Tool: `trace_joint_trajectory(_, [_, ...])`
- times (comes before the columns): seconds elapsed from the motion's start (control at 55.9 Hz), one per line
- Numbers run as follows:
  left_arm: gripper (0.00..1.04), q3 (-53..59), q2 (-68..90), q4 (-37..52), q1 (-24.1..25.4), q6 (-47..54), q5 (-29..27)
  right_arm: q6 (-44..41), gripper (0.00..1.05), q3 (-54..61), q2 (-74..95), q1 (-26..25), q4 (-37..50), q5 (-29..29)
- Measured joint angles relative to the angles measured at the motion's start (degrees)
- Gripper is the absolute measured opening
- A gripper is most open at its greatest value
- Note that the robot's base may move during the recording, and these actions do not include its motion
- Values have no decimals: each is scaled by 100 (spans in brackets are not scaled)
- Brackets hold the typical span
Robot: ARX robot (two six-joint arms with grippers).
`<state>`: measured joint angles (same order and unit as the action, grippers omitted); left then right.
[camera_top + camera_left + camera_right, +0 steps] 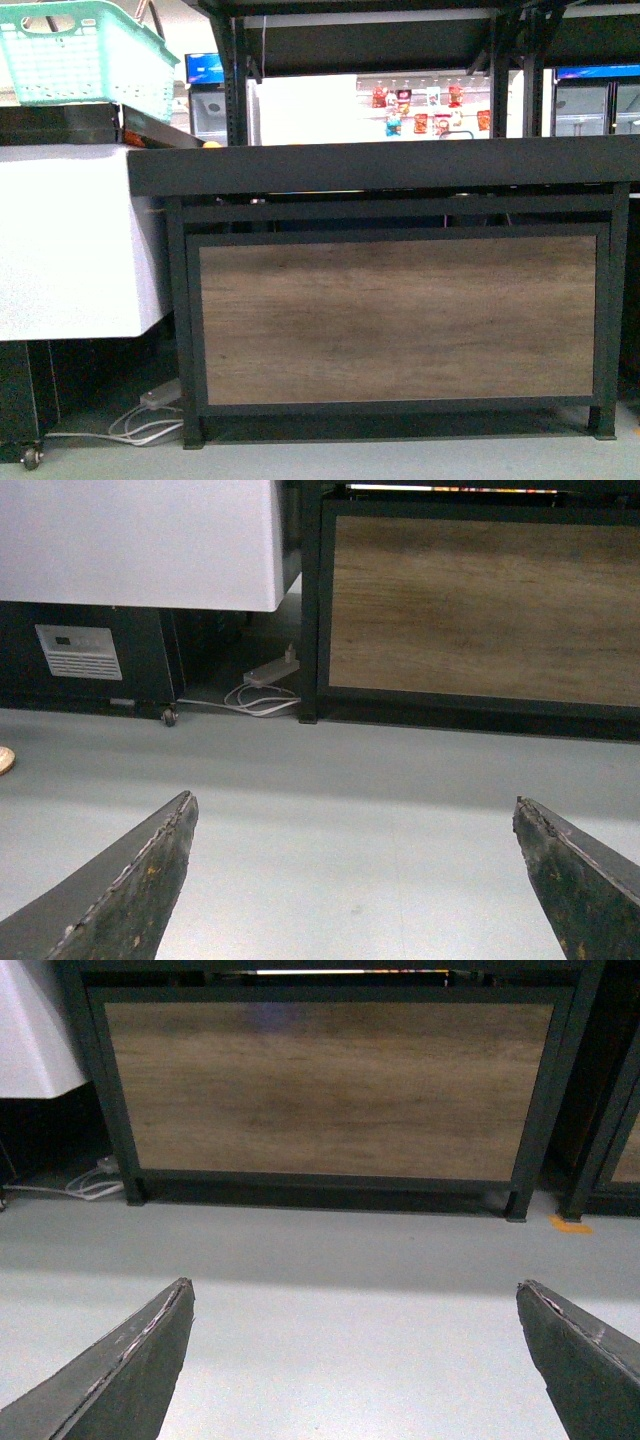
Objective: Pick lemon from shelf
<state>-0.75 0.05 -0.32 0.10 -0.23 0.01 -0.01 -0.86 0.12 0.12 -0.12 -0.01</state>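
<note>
Brown wood-look panel (400,320) on the shelf (380,165) fills the space ahead of both sets of fingers. We find the left gripper (352,810) and the right gripper (352,1288) spread wide and empty, low over the grey floor (330,1250) and well short of the stand. The lemon shows in the overhead view; we judge that it lies on the shelf top, above and beyond the fingertips. The step in hand is the approach. Next, we must raise one arm over the front edge and locate the fruit before closing.
</note>
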Motion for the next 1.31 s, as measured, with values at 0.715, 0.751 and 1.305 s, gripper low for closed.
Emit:
trace_joint_trajectory(0.715, [97, 0, -2, 0, 0, 0, -2, 0, 97, 0, -2, 0, 0, 0])
trace_joint_trajectory(0.751, [97, 0, -2, 0, 0, 0, 2, 0, 97, -2, 0, 0, 0, -2])
trace_joint_trajectory(1.305, [97, 0, -2, 0, 0, 0, 0, 0, 97, 0, 0, 0, 0, -2])
